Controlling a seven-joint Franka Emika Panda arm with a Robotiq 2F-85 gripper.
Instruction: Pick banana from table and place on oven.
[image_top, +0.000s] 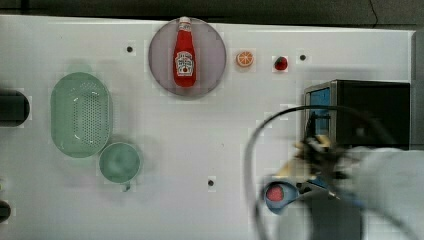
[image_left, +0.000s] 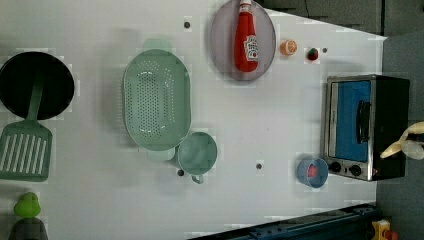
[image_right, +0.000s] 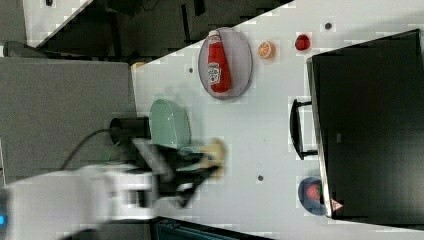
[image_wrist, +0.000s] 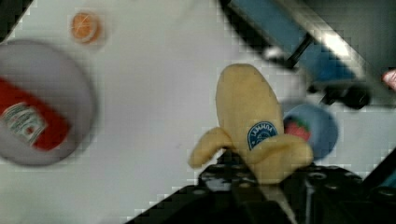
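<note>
Your gripper (image_wrist: 252, 175) was clamped on the banana (image_wrist: 250, 116) (peel flaps drooping over its fingers), carried clear above the table (image_wrist: 154, 93) so it could pass onto the oven (image_right: 370, 125) just ahead.

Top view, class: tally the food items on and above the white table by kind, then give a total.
Banana: 1
Orange slice: 1
Strawberries: 2
Ketchup bottle: 1
Total: 5
</note>
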